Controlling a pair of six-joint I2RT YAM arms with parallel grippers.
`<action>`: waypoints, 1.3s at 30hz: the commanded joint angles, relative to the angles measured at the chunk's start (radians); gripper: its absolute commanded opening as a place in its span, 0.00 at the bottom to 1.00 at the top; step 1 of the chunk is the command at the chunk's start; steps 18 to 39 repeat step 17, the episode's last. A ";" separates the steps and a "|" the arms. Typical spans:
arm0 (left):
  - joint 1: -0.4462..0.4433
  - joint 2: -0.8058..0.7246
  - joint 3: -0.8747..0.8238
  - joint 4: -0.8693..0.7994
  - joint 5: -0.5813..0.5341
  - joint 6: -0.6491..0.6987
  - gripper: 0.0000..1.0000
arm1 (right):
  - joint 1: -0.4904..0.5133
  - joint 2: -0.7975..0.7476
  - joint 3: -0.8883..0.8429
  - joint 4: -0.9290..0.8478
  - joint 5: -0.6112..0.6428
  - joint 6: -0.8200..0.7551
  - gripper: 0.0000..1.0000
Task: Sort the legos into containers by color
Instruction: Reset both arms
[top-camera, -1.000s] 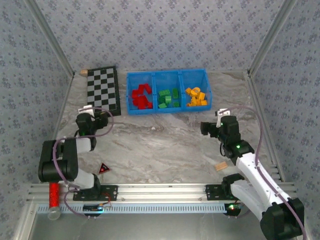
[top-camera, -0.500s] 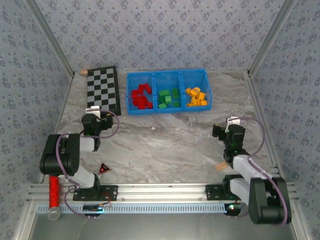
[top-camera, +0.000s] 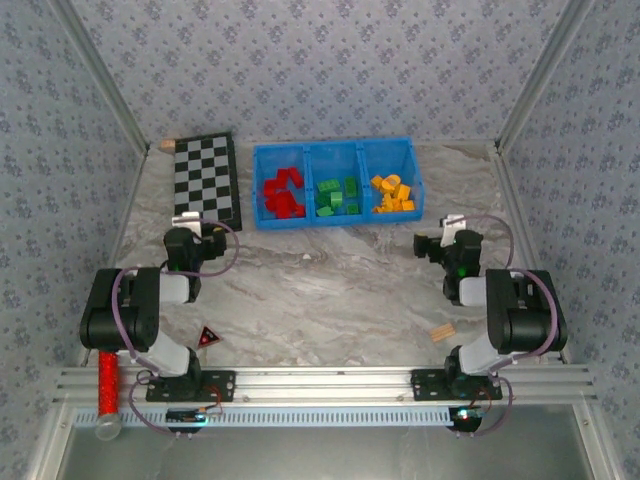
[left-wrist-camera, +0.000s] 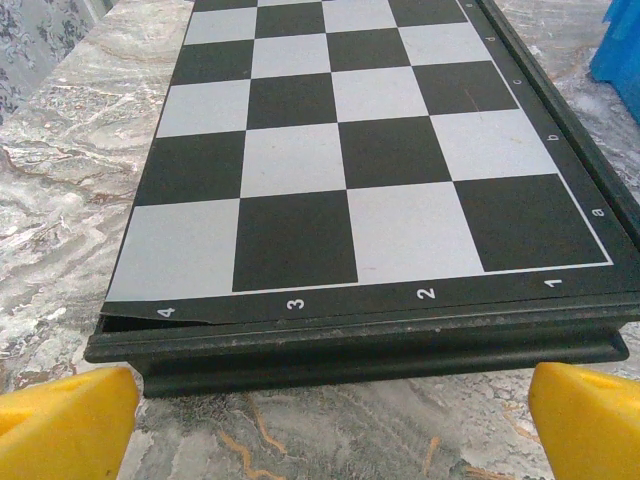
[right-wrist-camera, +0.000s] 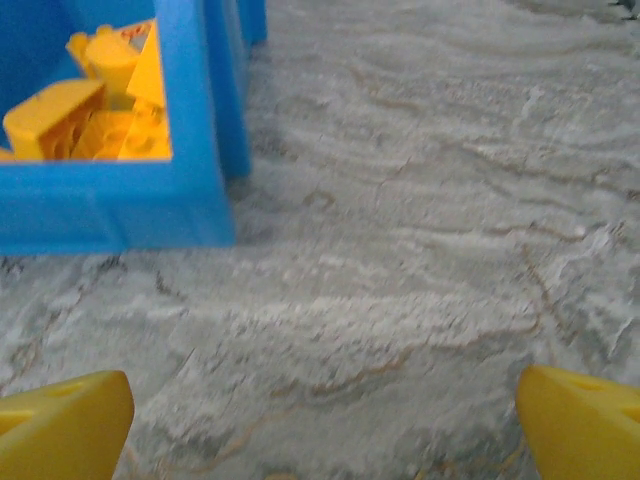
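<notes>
Your left gripper (left-wrist-camera: 320, 425), spread and empty, has parked facing the black-and-white checkerboard (left-wrist-camera: 360, 150); the small studded plastic legos (top-camera: 338, 196) lie colour-sorted in the bright blue three-compartment plastic tray (top-camera: 335, 147); your right gripper (right-wrist-camera: 320, 425), spread too, has just folded back; sorting looks finished.

Left pincer (left-wrist-camera: 325, 425), right pincer (right-wrist-camera: 320, 425): spread wide, empty.

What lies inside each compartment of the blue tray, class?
The tray holds red bricks in its left compartment, green bricks in the middle, yellow bricks on the right. Anything beneath each pile is covered.
</notes>
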 joint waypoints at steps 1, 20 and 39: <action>0.005 -0.005 0.021 0.027 0.006 0.007 1.00 | -0.009 -0.004 0.029 -0.005 -0.029 0.010 1.00; 0.005 -0.005 0.021 0.027 0.006 0.007 1.00 | 0.000 0.000 0.032 -0.005 -0.006 0.008 1.00; 0.005 -0.005 0.021 0.027 0.006 0.007 1.00 | 0.000 0.000 0.032 -0.005 -0.006 0.008 1.00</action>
